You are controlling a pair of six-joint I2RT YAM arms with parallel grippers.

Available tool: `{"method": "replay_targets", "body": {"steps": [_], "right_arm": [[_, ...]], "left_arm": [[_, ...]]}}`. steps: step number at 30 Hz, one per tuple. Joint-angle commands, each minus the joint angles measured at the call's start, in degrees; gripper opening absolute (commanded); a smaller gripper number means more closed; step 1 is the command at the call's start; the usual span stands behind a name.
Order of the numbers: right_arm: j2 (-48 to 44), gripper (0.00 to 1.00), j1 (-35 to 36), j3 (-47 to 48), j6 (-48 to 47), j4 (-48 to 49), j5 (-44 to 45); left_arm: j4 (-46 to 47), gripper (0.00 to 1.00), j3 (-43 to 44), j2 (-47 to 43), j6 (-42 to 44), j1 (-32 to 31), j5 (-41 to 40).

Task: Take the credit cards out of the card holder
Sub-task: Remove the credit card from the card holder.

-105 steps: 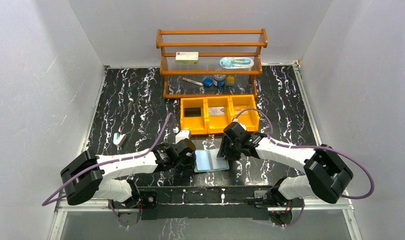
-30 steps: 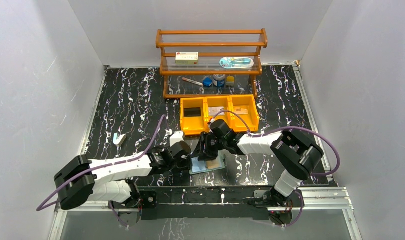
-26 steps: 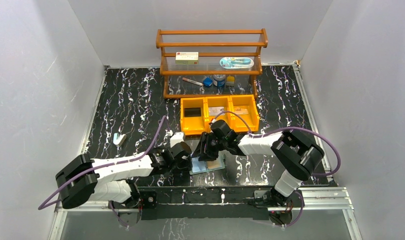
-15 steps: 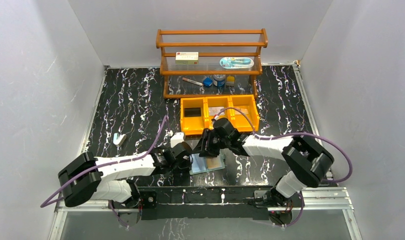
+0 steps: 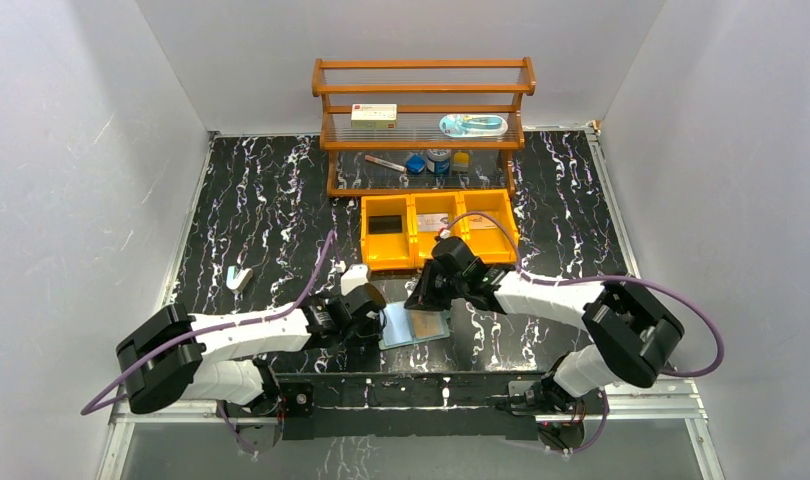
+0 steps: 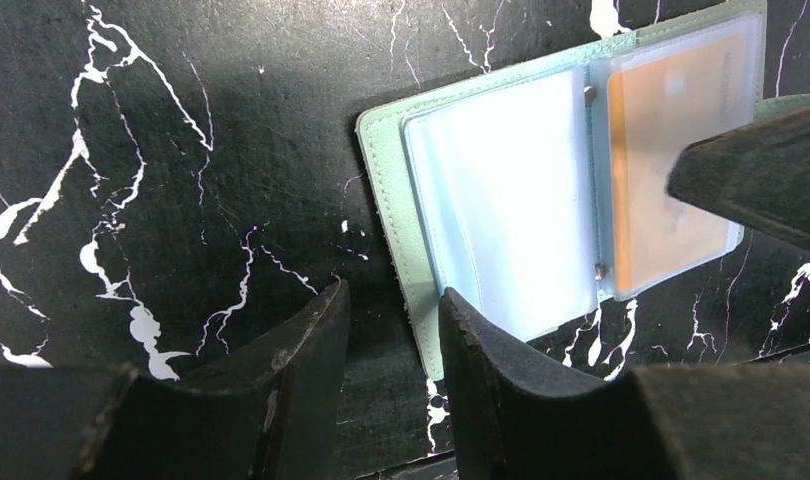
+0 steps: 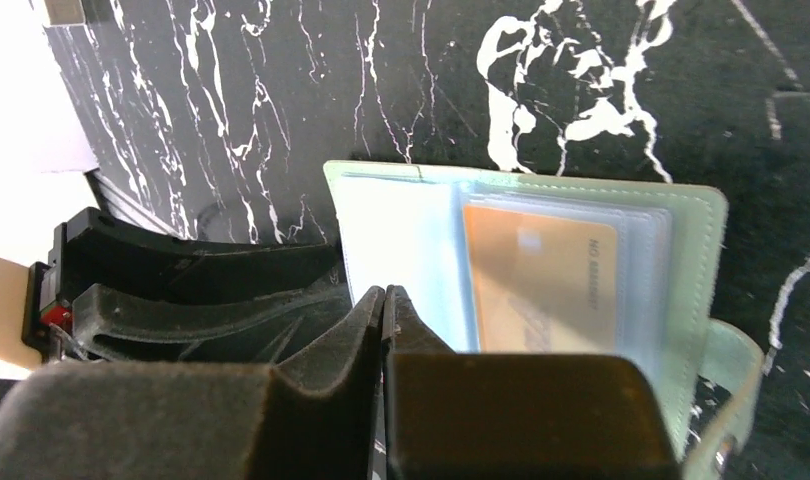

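Now that R claw point(image 5: 424, 298) has snapped shut, top view shows it over far edge of open wallet point(image 5: 418, 326), flat on table point(image 5: 281, 200). L wrist: L claw point(image 6: 391, 370) narrow, straddling wallet corner. R wrist: orange card point(image 7: 541, 280) still sleeved; pinch likely missed, retry.

The card holder point(image 6: 381, 180) lies open on the bench point(image 6: 161, 130), its near edge just ahead of the left jaws. The credit card point(image 6: 661, 100) sits in its far pocket, just ahead of the right jaws.
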Motion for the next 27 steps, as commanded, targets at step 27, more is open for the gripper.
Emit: {"method": "replay_targets", "body": {"steps": [27], "right_arm": [[-8.2,0.34,-2.1,0.2,-4.5,-11.3,12.6]], "left_arm": [[8.8,0.48,8.3,0.2,6.7,0.7,5.8]]}}
